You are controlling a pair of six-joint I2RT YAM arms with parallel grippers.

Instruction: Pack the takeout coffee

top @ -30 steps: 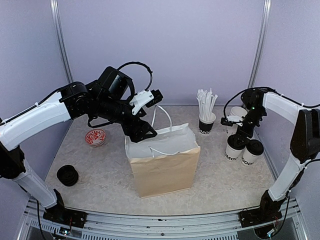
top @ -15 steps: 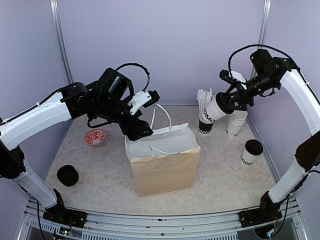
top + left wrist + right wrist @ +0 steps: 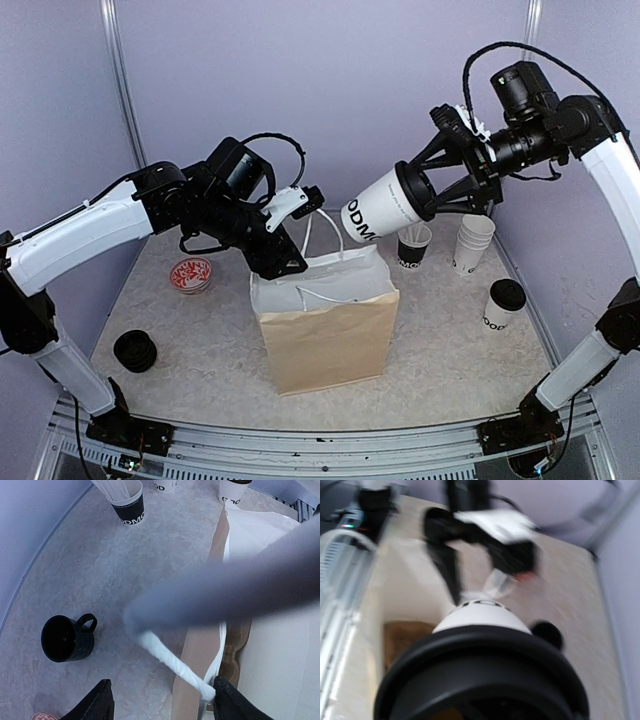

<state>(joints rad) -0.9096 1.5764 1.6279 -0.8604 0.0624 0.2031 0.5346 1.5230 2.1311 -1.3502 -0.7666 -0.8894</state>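
Spreading under everything, the pale mottled worktop [image 3: 190, 330] is bearing all the loose things. The left arm [image 3: 90, 235] is reaching in from the left and hanging the left tool [image 3: 285, 262] at the far left rim of a brown paper bag [image 3: 330, 345]. In the left wrist view its fingers [image 3: 102, 705] are standing apart, with the bag's wall and a twisted white handle [image 3: 175, 666] running between them, the handle lying close against the right-hand finger. The right arm [image 3: 610, 170] is stretching in high from the right, and the jaws of the right tool [image 3: 428, 188] are clamping the lid end of a takeout coffee [image 3: 375, 212]. This cup is hanging tilted on its side in the air, bottom pointing left, above and just far right of the bag's mouth, and its black lid [image 3: 480, 680] is filling the lower part of the blurred right wrist view. The bag is standing upright near the middle, mouth open, white lining showing. A second takeout coffee [image 3: 503, 305] is standing upright at the right, well apart from the bag. Farther back a stack of lidless white cups [image 3: 472, 243] is standing, and just left of it a dark-banded cup [image 3: 412, 247] is holding white sticks [image 3: 117, 487]. A stack of black lids is sitting at the near left, and a small red-patterned dish [image 3: 191, 274] is resting beyond it.
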